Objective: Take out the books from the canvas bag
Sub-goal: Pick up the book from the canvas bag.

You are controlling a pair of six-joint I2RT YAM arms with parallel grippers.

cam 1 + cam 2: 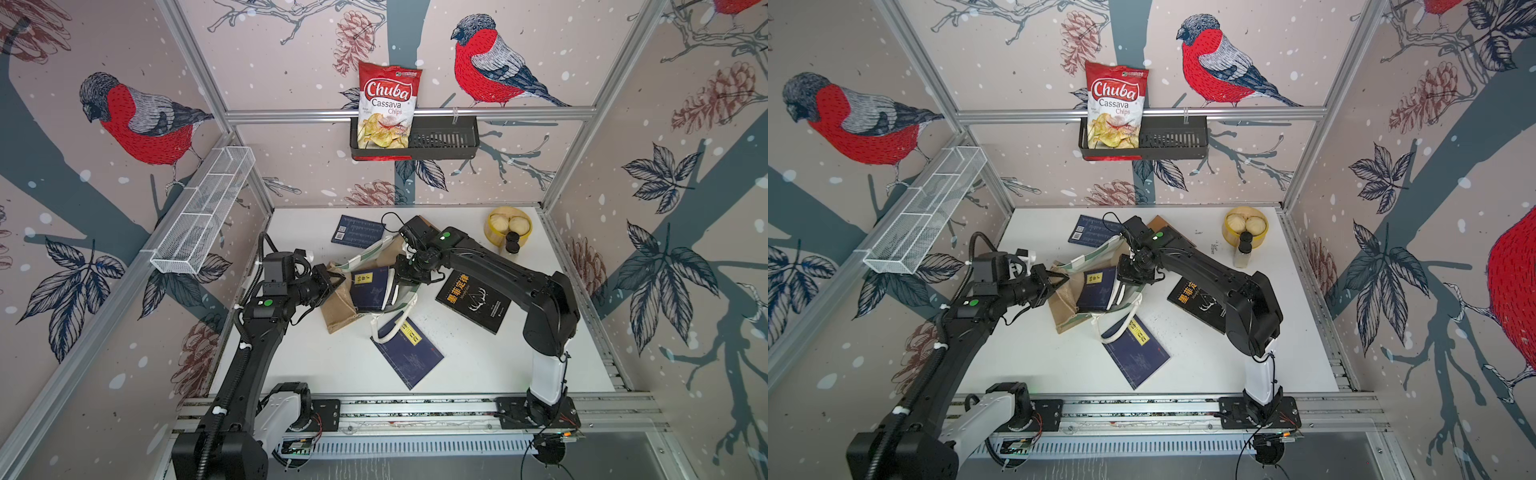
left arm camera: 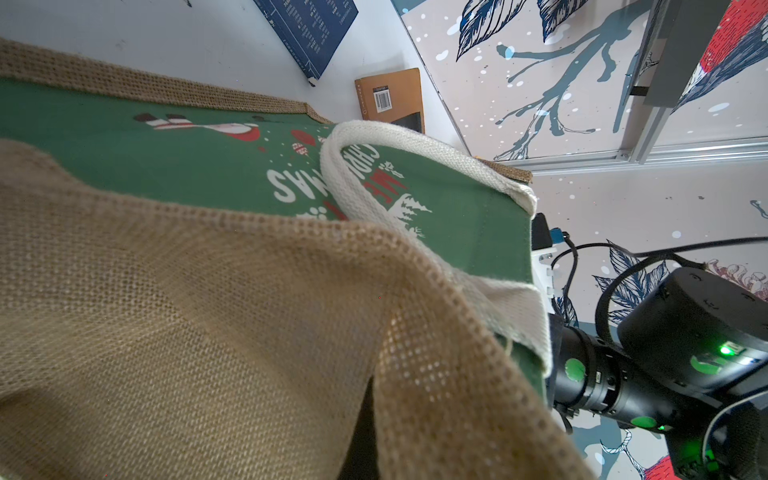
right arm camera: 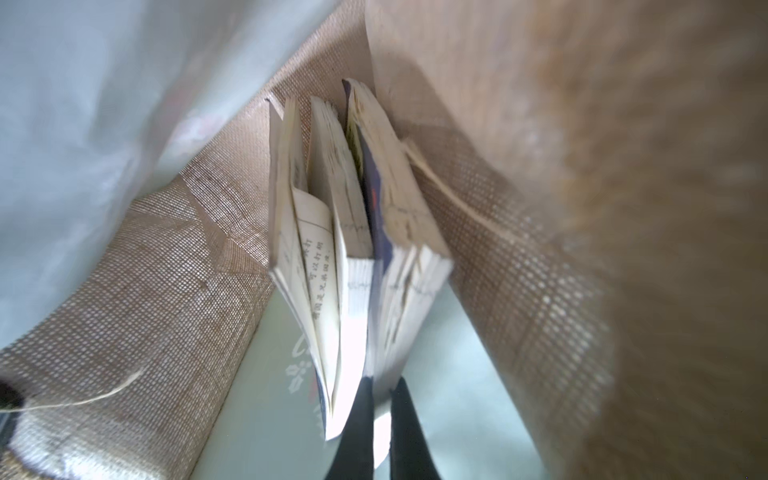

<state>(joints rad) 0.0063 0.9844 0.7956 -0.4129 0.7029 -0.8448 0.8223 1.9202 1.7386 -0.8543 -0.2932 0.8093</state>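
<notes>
A navy book [image 1: 369, 291] stands in the open mouth of the canvas bag [image 1: 338, 311], with the right gripper [image 3: 381, 386] pinched tight on its pages. The left gripper [image 1: 336, 281] clamps the bag's jute edge. A second navy book [image 1: 409, 353] lies just beside the bag, and a black book [image 1: 473, 301] lies near it.

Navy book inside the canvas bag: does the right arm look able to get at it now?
Probably yes. The right tool is inside the mouth of the canvas bag, pinched on the navy book at its page edge; the left tool grips the jute side, seemingly holding it open.
</notes>
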